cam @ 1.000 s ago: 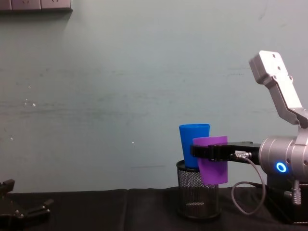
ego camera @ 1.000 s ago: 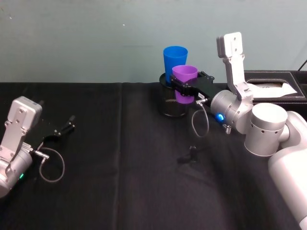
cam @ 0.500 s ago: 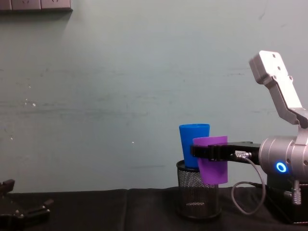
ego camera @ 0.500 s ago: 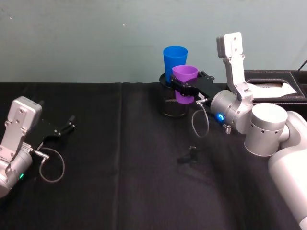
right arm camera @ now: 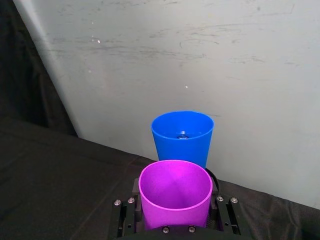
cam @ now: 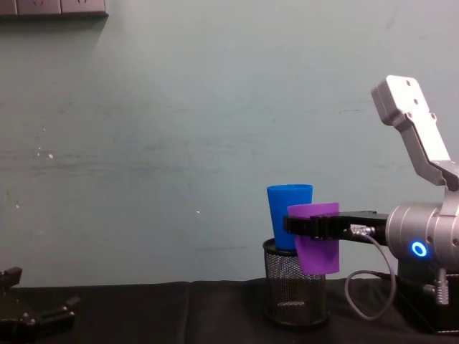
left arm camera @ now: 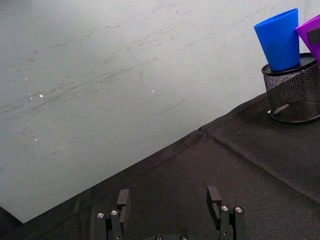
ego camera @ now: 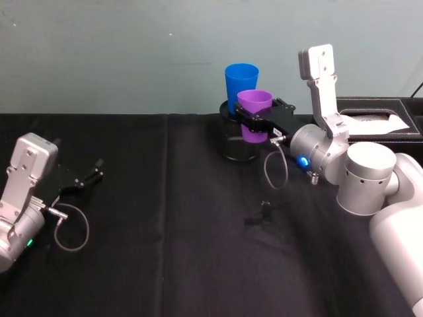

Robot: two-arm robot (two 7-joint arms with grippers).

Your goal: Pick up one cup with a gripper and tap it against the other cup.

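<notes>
Right gripper (ego camera: 254, 123) is clamped on the purple cup (ego camera: 254, 114), holding it upright in the air with the jaws on either side of its wall below the rim. Landmark is the black wire-mesh pot (ego camera: 236, 140) at the back of the black table (ego camera: 165, 238): the blue cup (ego camera: 240, 81) stands upright on top of that pot, and the purple cup hangs just beside the pot on its right, close against the blue cup; contact between the two cups cannot be told. A black box with white stitching (ego camera: 373, 117) sits farther right of the pot. Left gripper (ego camera: 90, 174) rests well left of the pot, low over the table, jaws spread wide, holding nothing.
</notes>
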